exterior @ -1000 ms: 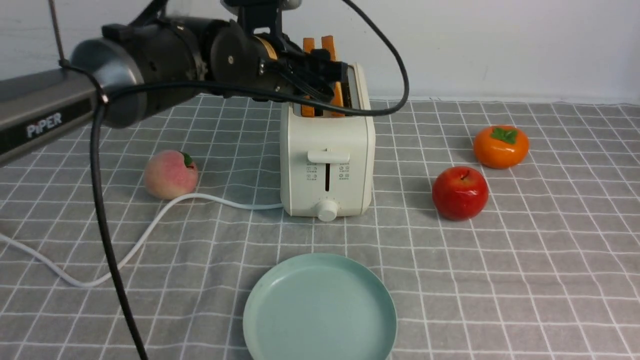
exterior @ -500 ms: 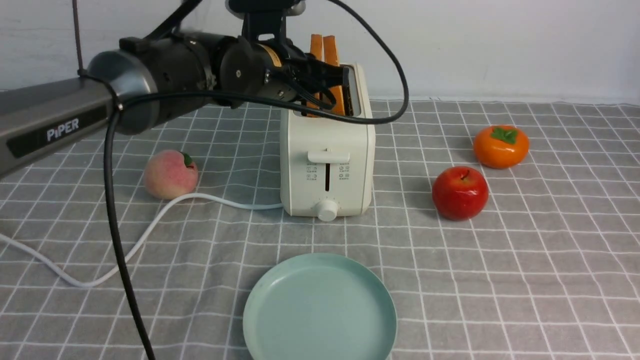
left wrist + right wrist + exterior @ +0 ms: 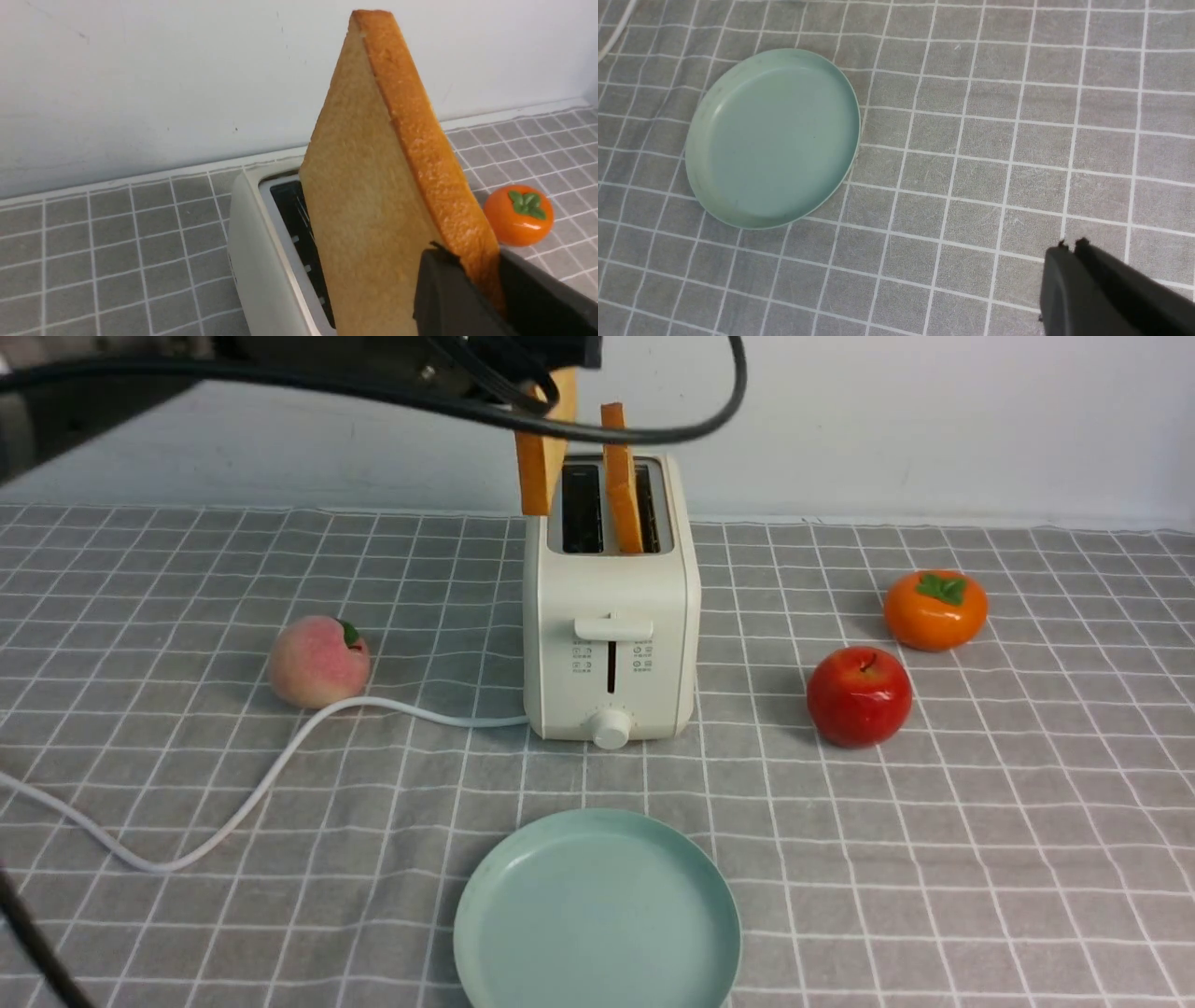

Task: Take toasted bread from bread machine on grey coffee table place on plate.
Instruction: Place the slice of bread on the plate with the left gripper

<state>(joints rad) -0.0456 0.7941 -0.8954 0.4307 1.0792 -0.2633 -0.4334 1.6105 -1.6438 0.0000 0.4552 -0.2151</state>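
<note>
One slice of toasted bread (image 3: pixel 541 448) (image 3: pixel 373 196) hangs in the air above the left slot of the cream-white bread machine (image 3: pixel 611 625) (image 3: pixel 261 261). My left gripper (image 3: pixel 472 280) is shut on its orange-brown crust edge; in the front view the gripper is mostly cut off at the top. A second slice (image 3: pixel 621 481) stands in the right slot. The mint-green plate (image 3: pixel 597 910) (image 3: pixel 773 137) lies empty on the grey coffee table (image 3: pixel 934 849), in front of the machine. My right gripper (image 3: pixel 1070 244) is shut, empty, hovering over bare cloth beside the plate.
A peach (image 3: pixel 317 661) sits left of the bread machine, with the white cord (image 3: pixel 280 775) curving past it to the left edge. A red apple (image 3: pixel 859 695) and an orange persimmon (image 3: pixel 935 607) (image 3: pixel 518 214) sit to the right. A white wall runs behind the table.
My left gripper closed on the left slice and rose with it, pulling it out of the slot and a little to the left. The arm has mostly left the front view.
</note>
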